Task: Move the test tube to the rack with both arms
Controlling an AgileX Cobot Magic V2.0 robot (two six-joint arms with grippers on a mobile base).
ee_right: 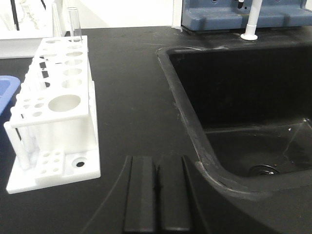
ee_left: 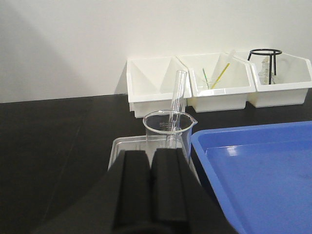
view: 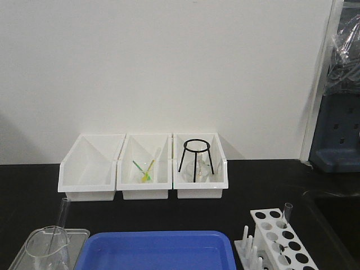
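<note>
Test tube (ee_left: 177,105) leans tilted inside the glass beaker (ee_left: 158,129), which stands on a grey tray (ee_left: 124,146) beside the blue tray (ee_left: 258,175). My left gripper (ee_left: 150,158) is closed on nothing, near the beaker. My right gripper (ee_right: 157,163) is closed on nothing, near the rack (ee_right: 58,131), which holds a second tube (ee_right: 74,24) upright.

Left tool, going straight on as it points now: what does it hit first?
Most likely the glass beaker directly ahead of the left tool, with the test tube standing in it; depth is hard to judge.
</note>
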